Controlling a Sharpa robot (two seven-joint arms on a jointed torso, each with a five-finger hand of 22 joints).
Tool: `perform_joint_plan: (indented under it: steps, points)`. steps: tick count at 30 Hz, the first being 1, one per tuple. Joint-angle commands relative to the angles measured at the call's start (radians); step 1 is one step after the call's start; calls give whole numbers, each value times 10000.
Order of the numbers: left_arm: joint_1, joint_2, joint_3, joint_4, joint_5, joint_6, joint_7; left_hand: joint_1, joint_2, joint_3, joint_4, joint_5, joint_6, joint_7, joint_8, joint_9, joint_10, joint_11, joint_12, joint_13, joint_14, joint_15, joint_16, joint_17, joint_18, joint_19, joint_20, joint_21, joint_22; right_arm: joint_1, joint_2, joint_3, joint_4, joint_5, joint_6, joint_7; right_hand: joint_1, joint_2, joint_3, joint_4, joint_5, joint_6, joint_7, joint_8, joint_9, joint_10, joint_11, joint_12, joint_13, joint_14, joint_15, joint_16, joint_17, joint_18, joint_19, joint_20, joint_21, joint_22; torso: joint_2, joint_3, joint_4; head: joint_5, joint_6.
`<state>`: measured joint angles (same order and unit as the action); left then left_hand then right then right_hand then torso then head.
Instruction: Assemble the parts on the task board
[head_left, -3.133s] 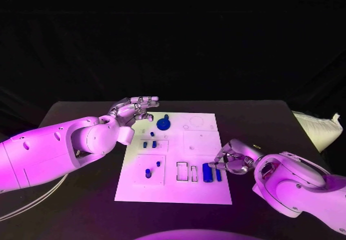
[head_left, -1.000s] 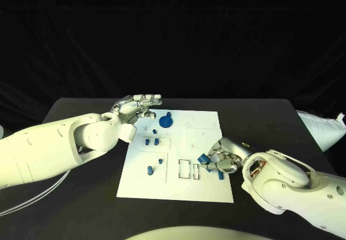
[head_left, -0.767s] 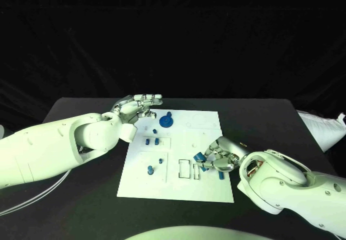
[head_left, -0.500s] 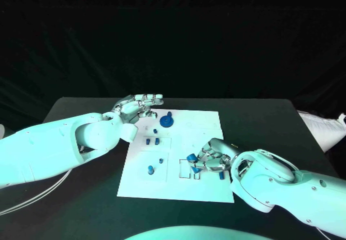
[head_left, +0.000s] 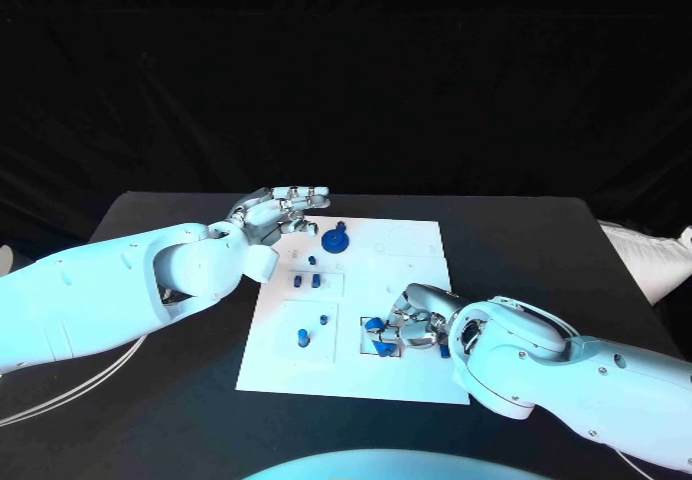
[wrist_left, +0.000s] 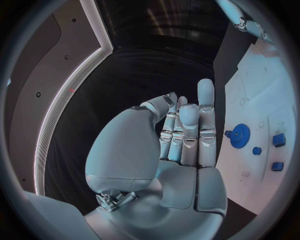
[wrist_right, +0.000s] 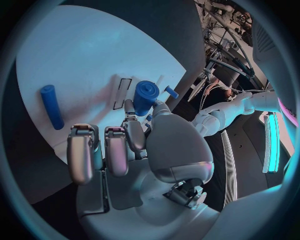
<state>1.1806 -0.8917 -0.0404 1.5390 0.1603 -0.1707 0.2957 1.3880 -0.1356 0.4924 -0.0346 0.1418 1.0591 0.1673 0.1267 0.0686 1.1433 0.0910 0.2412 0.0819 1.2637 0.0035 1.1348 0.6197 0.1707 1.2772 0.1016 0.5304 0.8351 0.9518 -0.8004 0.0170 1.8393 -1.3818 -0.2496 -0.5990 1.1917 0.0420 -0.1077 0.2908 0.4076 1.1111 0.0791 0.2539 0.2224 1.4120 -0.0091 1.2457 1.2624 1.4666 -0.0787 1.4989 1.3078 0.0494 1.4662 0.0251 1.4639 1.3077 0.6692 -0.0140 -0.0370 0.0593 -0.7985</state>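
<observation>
Pinching a stubby blue cylinder part (wrist_right: 145, 97) over the white rectangular task board (head_left: 411, 240), our right hand (head_left: 408, 318) hovers above its slots; our left hand (head_left: 278, 211) stays empty, fingers loosely apart.

task board (head_left: 407, 262): white, flat, mid-table | blue cylinder part (wrist_right: 144, 96): pinched over rectangular slots | gear (head_left: 333, 241): far end
</observation>
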Motion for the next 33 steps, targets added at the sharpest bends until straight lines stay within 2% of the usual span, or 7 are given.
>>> perform_joint_plan:
  steps: [1, 5, 9, 17, 27, 30, 33]
  points:
    - [5, 15, 6, 29, -29, 201, 40, -91, 30, -67, -19, 24, -48, 45, 40, -11, -73, 31, 33, -9, -57, 15, -25, -10, 98, -74, -27, -47, -14, -5, 59, -16, -55, -359, 595, -93, -127, 20, -83, -11, -141, 275, -241, -3, 35, 222, -121, -38, 9, 792, -81, 38, 1197, -101, 367, -46, 25, 1030, 0, 7, -1, 24, -1]
    - [5, 17, 6, 31, -29, 202, 38, -91, 30, -67, -19, 24, -48, 45, 40, -11, -73, 31, 33, -9, -57, 15, -25, -10, 98, -74, -27, -47, -14, -1, 133, -24, -164, -483, 575, -105, -268, 73, -201, -8, -384, 278, -250, -1, 96, 233, -129, -76, 8, 790, -89, 34, 1191, -100, 363, -55, 19, 1025, 2, 7, -3, 24, 0]
    - [5, 16, 6, 30, -29, 197, 35, -91, 30, -67, -19, 24, -48, 45, 40, -11, -73, 31, 33, -9, -57, 15, -25, -10, 98, -74, -27, -47, -14, 5, 202, -27, -267, -582, 506, -110, -523, 125, -430, -11, -1114, 282, -259, 7, 186, 236, -135, -129, 9, 783, -95, 15, 1157, -93, 349, -61, -5, 997, 4, 10, -5, 32, 6]
    - [5, 16, 6, 25, -29, 186, 48, -118, 34, -79, -11, 24, -54, 46, 41, -12, -87, 33, 44, -11, -69, 19, -28, -31, 98, -82, -22, -54, -18, 10, 286, -29, -357, -994, 555, -130, -1572, 153, -1359, 13, -3399, 205, -242, -9, 421, 153, -113, -445, -137, 753, -82, -74, 1004, -67, 296, -47, -96, 889, 3, 12, -6, 52, 10]
    - [5, -1, 6, 31, -29, 191, 47, -118, 34, -79, -11, 24, -54, 46, 41, -12, -87, 33, 44, -11, -69, 19, -28, -31, 98, -82, -22, -54, -18, 6, 190, -29, -235, -1301, 539, -123, -1613, 174, -1509, -24, -3373, 188, -242, -8, 504, 142, -114, -527, -170, 746, -79, -102, 961, -61, 286, -46, -116, 869, 4, 19, -5, 54, 2]
    - [5, -8, 6, 30, -29, 195, 45, -118, 34, -79, -11, 24, -54, 46, 41, -12, -87, 33, 44, -11, -69, 19, -28, -31, 98, -82, -22, -54, -18, -2, 125, -29, -111, -1319, 439, -90, -1192, 237, -1461, -135, -3073, 196, -254, 2, 578, 188, -125, -474, -97, 761, -87, -72, 1023, -75, 313, -51, -80, 927, 6, 22, -7, 62, 0]
    - [5, -17, 6, 28, -29, 198, 42, -118, 34, -79, -11, 24, -54, 46, 41, -12, -87, 33, 44, -11, -69, 19, -28, -31, 98, -82, -22, -54, -18, -12, 72, -28, 7, -1342, 425, -65, -326, 166, -1301, -585, -2807, 213, -271, 21, 659, 249, -143, -381, 11, 772, -103, -46, 1077, -83, 331, -65, -56, 967, 5, 21, -10, 72, -7]
